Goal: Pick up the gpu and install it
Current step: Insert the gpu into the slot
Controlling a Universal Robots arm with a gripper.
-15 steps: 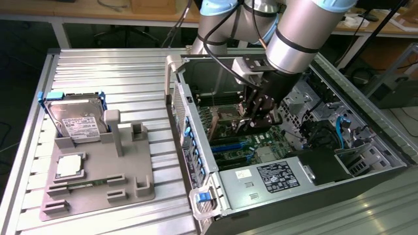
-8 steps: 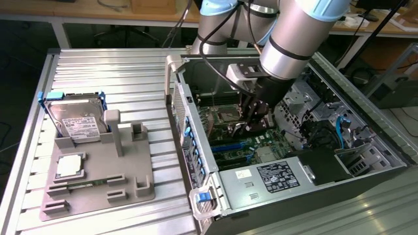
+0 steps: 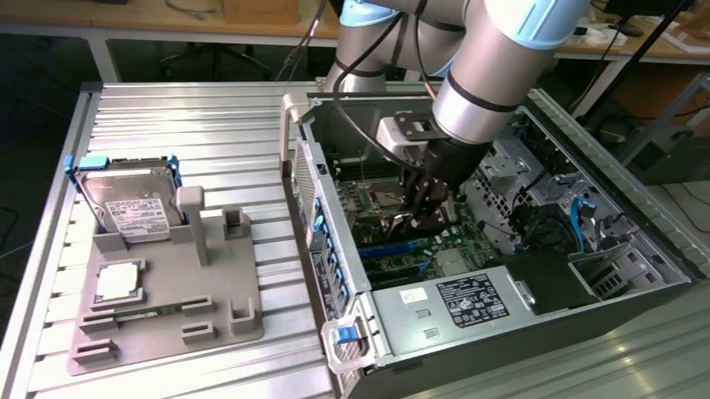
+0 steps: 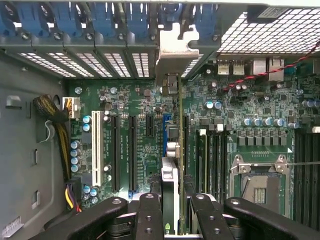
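Here, nearest you: one gripper [image 4: 170, 212], fingers [image 4: 148, 215] clenched on one gpu [image 4: 172, 175], held edge-on with its lower edge above the motherboard [image 4: 145, 110]. Beyond, its silver bracket [image 4: 172, 50] sits at the case's rear openings. Farther off, on the table [image 3: 166, 116]: one hard drive [image 3: 128, 199] upright in one grey holder tray [image 3: 166, 307].

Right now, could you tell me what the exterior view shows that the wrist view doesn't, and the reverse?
Exterior only: the hard drive standing in the grey holder beside the case, and the power supply. Wrist only: the white expansion slot. Both: the gripper holding the gpu edge-on above the motherboard, plus the empty CPU socket.
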